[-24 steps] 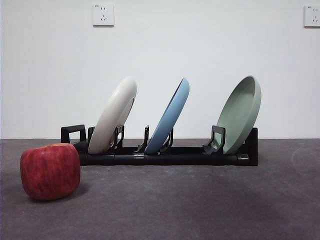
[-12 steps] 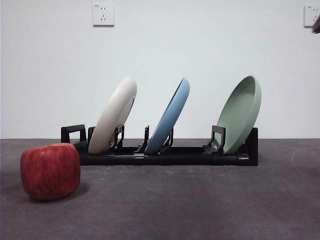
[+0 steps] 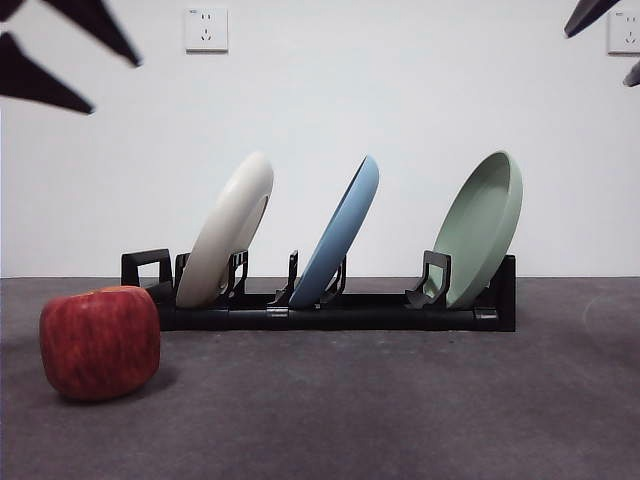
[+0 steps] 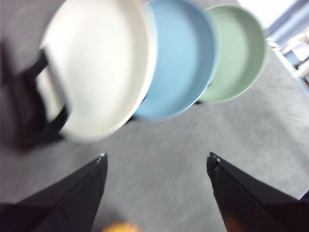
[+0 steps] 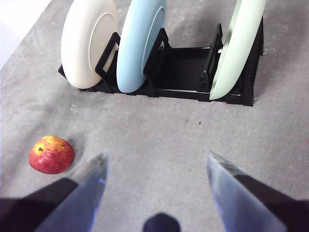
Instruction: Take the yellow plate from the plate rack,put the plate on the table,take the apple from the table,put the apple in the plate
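Note:
The yellow plate (image 3: 230, 230) leans in the left slot of the black plate rack (image 3: 350, 312) on the table (image 3: 380, 410). The red apple (image 3: 100, 342) lies on the table in front of the rack's left end. My left gripper (image 3: 115, 88) is open and empty, high above the apple at the top left. In the left wrist view the left gripper (image 4: 157, 157) faces the yellow plate (image 4: 96, 67), still apart from it. My right gripper (image 3: 600, 55) is open and empty, high at the top right. The right wrist view shows the right gripper (image 5: 157, 155) above the table, with the apple (image 5: 51, 154), yellow plate (image 5: 82, 43) and rack (image 5: 186, 67) beyond it.
A light blue plate (image 3: 340, 235) stands in the middle slot and a sage green plate (image 3: 480, 230) in the right slot. A white wall with two sockets rises behind the rack. Bare table lies in front of the rack, right of the apple.
Two black jaw tips have come into the front view at the top left. More of the right gripper shows at the top right. The plates, rack and apple have not moved.

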Controlling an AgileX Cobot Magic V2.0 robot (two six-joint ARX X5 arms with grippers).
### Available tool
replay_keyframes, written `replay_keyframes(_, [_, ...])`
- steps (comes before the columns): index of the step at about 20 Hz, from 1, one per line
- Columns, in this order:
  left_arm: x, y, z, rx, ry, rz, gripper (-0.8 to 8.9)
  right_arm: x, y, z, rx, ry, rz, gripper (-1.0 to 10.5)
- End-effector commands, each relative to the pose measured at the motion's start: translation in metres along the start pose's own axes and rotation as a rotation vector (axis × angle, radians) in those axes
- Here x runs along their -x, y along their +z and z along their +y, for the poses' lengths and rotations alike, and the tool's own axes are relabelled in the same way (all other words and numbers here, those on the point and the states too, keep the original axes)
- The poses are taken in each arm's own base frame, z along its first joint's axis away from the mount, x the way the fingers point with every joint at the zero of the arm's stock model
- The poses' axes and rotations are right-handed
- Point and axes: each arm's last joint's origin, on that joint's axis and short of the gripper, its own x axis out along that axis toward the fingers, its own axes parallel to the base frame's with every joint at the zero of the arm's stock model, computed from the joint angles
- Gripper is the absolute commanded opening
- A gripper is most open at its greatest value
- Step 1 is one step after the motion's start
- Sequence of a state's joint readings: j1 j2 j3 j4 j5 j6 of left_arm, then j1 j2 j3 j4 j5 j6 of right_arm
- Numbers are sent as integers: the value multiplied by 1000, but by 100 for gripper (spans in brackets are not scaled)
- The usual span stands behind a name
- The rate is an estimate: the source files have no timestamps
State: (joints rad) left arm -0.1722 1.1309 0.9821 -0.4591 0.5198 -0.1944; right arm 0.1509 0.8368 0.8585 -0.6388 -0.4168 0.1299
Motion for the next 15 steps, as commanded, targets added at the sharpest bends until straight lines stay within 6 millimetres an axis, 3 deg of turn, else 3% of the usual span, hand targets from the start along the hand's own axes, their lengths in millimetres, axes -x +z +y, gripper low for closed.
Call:
replay_keyframes(1, [-17,23,-6,-41,1,-2,344,1,1,1,13,3,-4,347])
replay_keyframes(7, [-78,62,-3,-69,10,35,342,1,1,1,14,0,-5,347])
replay_keyframes(10, [-112,58,7,-68,14,65,342,1,1,0,14,-2,-5,347])
replay_keyframes(15, [-145,45,11,-92,8,115,342,1,1,0,14,-3,-5,346])
